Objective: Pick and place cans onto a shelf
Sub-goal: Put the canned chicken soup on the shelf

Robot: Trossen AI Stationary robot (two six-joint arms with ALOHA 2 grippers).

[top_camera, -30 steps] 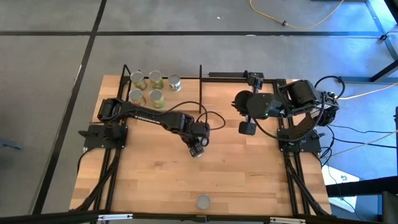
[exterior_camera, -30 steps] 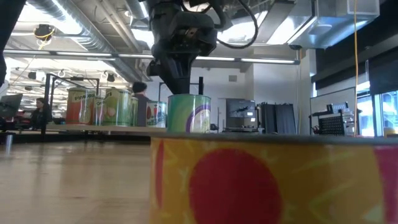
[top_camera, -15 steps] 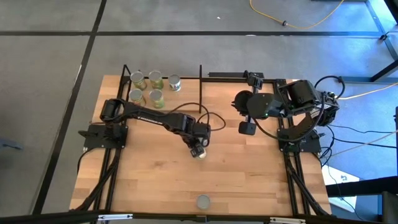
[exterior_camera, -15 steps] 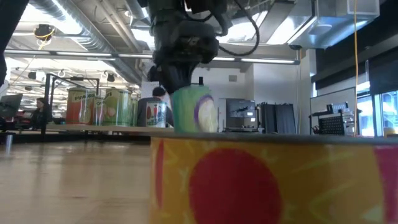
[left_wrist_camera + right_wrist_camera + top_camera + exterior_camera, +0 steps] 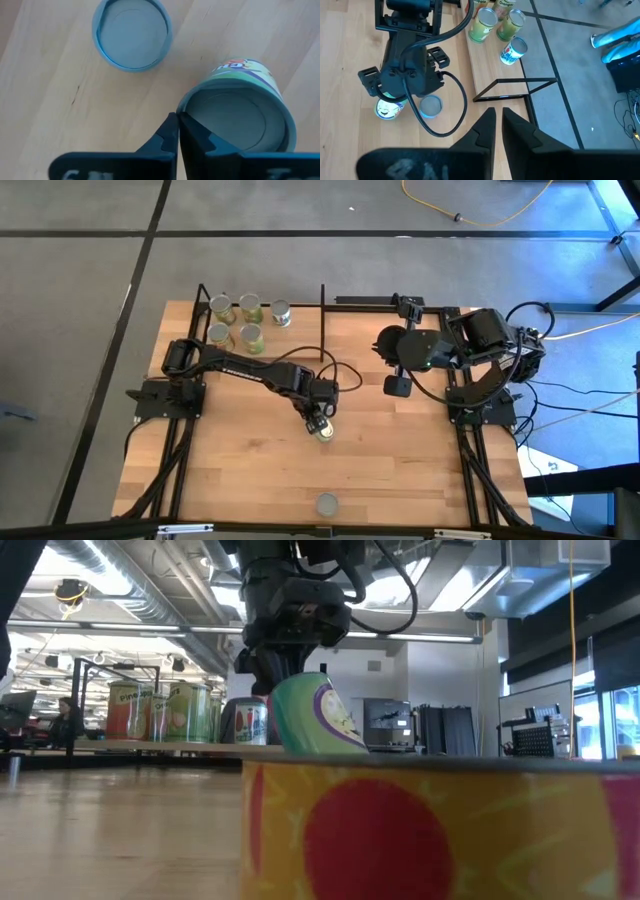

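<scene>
Tilted green can (image 5: 315, 715) mid-table, five cans (image 5: 245, 321) on shelf (image 5: 300, 320)

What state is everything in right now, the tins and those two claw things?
Green can: tilted, beside the left gripper.
Blue-rimmed can: upright on the table.
Front can: upright, alone near the table's edge.
Five cans on the shelf: upright.
Left gripper: jaws shut, holding the green can's rim.
Right gripper: jaws shut, empty, waiting aside.

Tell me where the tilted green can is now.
In the high view the tilted green can is near the middle of the table, right at the left gripper, away from the shelf.
</scene>
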